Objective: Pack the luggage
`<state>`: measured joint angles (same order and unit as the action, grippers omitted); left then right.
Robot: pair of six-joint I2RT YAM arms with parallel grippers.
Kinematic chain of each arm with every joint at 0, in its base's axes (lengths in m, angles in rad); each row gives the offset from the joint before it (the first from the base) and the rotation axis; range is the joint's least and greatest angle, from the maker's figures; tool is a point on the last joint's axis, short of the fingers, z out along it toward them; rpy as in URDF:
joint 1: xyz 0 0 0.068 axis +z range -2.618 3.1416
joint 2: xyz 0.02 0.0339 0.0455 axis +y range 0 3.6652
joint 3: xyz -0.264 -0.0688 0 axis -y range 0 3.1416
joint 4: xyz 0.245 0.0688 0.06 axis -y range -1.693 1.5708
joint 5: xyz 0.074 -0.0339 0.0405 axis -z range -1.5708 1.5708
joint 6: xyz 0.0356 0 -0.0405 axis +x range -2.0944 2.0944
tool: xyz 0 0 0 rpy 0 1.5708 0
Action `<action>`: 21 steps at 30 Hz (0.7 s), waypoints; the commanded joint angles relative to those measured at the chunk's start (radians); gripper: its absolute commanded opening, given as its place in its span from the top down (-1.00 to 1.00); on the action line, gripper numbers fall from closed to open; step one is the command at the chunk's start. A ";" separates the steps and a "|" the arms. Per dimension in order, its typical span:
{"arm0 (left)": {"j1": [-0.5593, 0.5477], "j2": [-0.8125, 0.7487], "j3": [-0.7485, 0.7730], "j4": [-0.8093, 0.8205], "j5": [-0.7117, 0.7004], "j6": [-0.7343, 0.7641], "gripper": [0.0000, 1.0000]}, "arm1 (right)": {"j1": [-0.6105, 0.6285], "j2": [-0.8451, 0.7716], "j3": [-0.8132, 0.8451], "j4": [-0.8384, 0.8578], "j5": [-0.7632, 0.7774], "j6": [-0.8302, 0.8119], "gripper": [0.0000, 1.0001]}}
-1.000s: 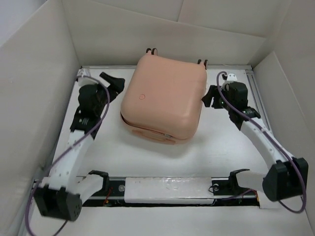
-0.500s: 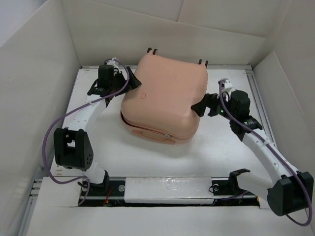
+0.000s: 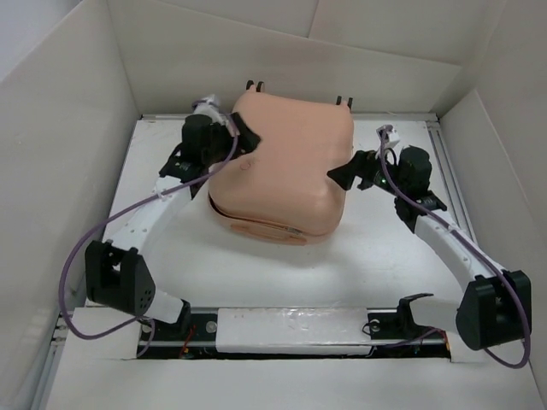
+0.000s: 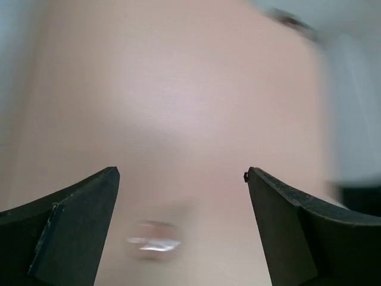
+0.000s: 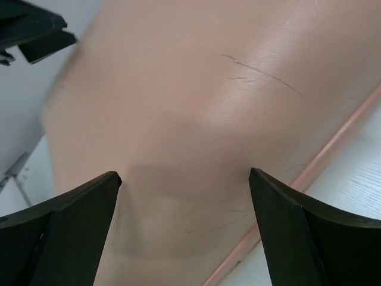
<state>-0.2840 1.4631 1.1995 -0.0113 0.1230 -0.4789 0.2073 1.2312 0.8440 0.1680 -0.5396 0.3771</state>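
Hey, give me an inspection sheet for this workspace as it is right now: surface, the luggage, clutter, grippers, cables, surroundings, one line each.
Surface: white table, with both arms mounted at its near edge.
Job's things: peach-pink luggage lies flat toward the far side; the shell looks closed.
Clutter: nothing seen.
Grippers: left gripper open at the luggage's far left corner; right gripper open at its right side; neither holds anything.
Cables: a purple cable loops loosely along each arm; no snag seen.
Surroundings: plain white walls on the left, far and right sides.
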 commanded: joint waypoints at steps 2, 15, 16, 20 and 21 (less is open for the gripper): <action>-0.378 -0.145 0.168 0.048 0.472 -0.283 -0.70 | 0.089 -0.108 0.033 0.116 -0.359 0.091 -0.89; -0.328 -0.280 0.324 -0.380 -0.290 -0.121 -0.78 | -0.172 -0.211 -0.025 -0.169 -0.122 -0.009 -0.62; -0.249 -0.280 0.281 -0.366 -0.263 -0.109 -0.74 | -0.181 -0.220 -0.035 -0.180 -0.102 -0.009 -0.28; 0.102 -0.224 0.117 -0.274 -0.025 -0.109 -0.38 | -0.207 -0.230 -0.078 -0.202 -0.034 -0.018 0.75; 0.152 -0.205 0.086 -0.239 0.027 -0.109 0.01 | -0.218 -0.230 -0.079 -0.202 -0.017 -0.018 0.87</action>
<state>-0.2558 1.1793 1.3651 -0.2619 0.0593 -0.6193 0.0086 1.0245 0.7715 -0.0105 -0.6445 0.3878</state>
